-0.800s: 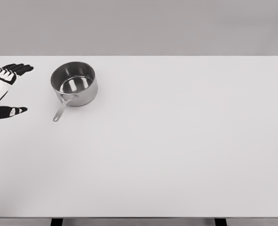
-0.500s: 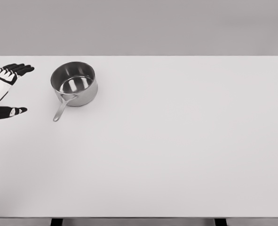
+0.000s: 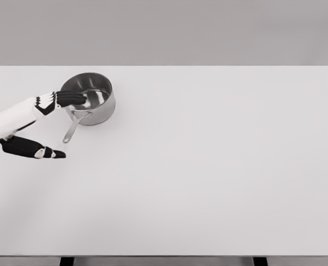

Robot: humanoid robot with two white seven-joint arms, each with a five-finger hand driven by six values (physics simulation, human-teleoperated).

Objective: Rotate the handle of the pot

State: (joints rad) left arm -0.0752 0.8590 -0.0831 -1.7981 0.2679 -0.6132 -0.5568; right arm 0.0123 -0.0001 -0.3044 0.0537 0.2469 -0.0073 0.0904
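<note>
The black fingers [image 3: 72, 98] of the left hand [image 3: 41, 119] are stretched out straight and held together, their tips lying over the near-left rim of the pot [image 3: 89, 97], while the thumb [image 3: 33, 148] is spread well apart from them, pointing right lower down over the table; the hand is wide open and grips nothing. Between fingers and thumb lies the pot handle [image 3: 72, 128], which runs from the pot's front wall down and to the left, its end just above and beside the thumb tip; whether the thumb touches it cannot be told. The white forearm [image 3: 8, 119] comes in from the left edge of the head view. The steel pot stands upright in the far left part of the white table [image 3: 208, 166], near the far edge and not far from the left edge. Nothing else stands around it, so the broad surface to the right of the pot and toward the near edge is open room
</note>
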